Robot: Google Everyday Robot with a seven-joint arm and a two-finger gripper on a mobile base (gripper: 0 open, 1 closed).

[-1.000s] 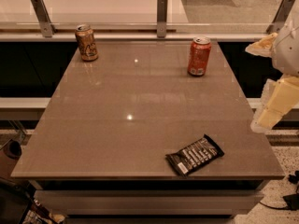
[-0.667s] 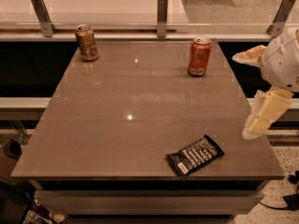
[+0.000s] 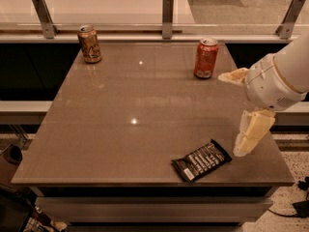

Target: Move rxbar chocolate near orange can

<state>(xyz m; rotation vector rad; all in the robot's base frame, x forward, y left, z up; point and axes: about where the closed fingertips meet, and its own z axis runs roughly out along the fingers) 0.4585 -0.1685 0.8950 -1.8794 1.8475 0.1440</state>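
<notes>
The rxbar chocolate (image 3: 201,160) is a flat black wrapper with white lettering, lying askew near the table's front right edge. The orange can (image 3: 90,44), tan with dark markings and a silver top, stands upright at the far left corner. My gripper (image 3: 229,114) hangs over the right side of the table, just right of and above the bar, not touching it. Its pale fingers (image 3: 252,133) are spread wide apart and hold nothing.
A brighter red-orange can (image 3: 206,58) stands upright at the far right, just behind my gripper. The brown table (image 3: 120,124) has a railing with metal posts (image 3: 167,16) behind it. The floor drops away at the front and right edges.
My gripper has moved left from beyond the table's right edge to over the table, closer to the bar. The bar and both cans have not moved.
</notes>
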